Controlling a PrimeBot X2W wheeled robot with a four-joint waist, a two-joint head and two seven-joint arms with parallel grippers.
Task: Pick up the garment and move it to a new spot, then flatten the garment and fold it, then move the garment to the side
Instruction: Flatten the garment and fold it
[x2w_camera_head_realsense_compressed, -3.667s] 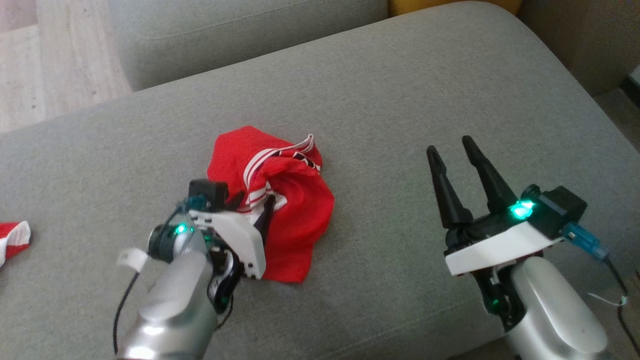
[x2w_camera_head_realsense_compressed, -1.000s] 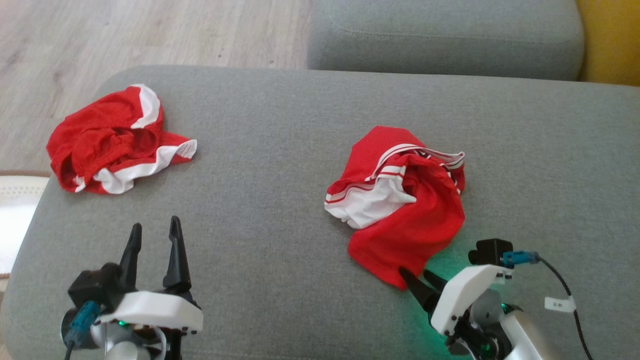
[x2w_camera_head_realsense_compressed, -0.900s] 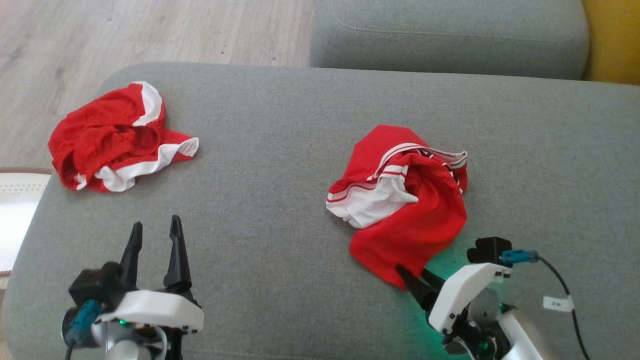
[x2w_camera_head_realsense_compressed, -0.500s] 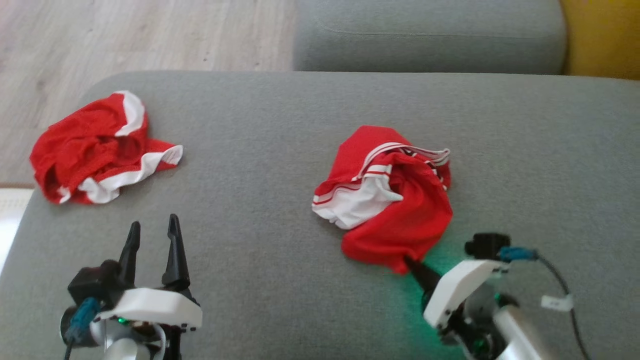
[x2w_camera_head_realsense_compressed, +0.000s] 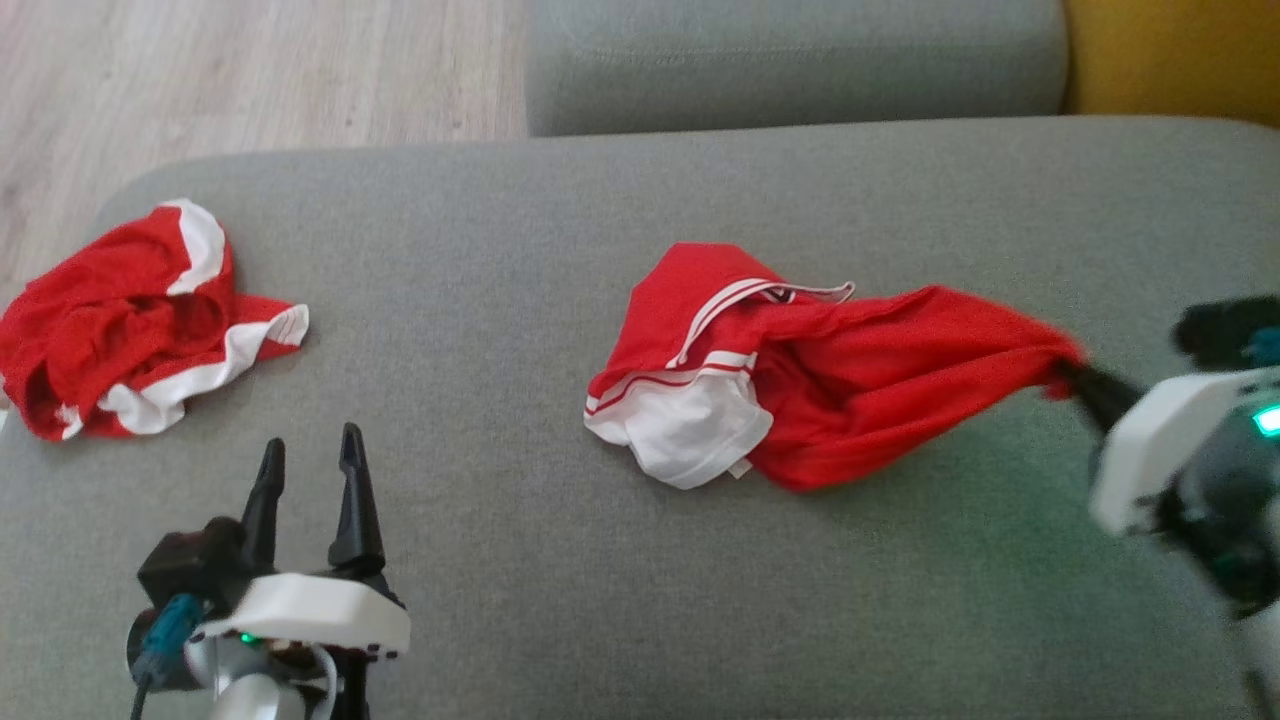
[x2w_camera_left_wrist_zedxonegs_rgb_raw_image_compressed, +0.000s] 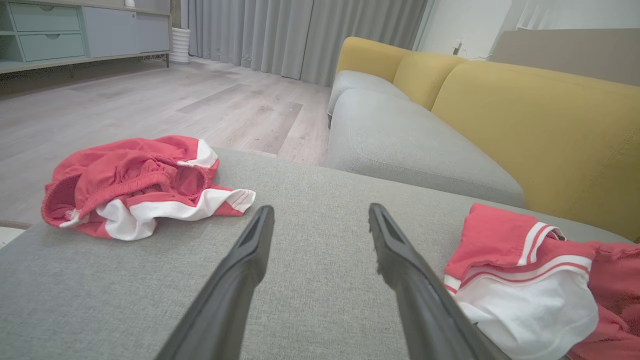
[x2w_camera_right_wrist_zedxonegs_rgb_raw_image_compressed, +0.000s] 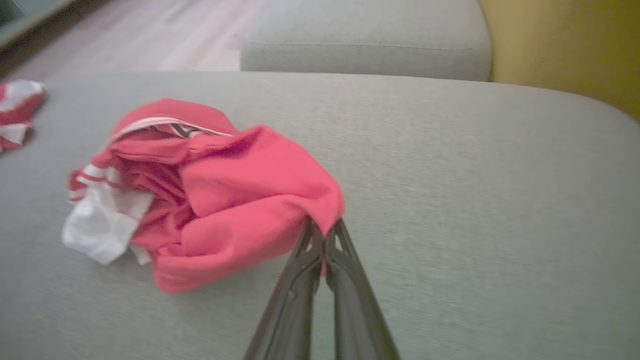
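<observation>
garment now stretched rightward, corner pinched in right tool, seemingly lifted; left tool wide.

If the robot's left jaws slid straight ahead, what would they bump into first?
Likely nothing soon: bare grey cushion lies ahead, between the crumpled shorts and the held garment; depth unclear.

Setting: home living room.
Seating: sofa with grey seat pads and a mustard-yellow backrest.
Floor: pale wood-look planks.
Far wall: full-length grey curtains.
Storage: low pale cabinet with drawers, left of the curtains.
Foreground: wide grey upholstered cushion.
</observation>
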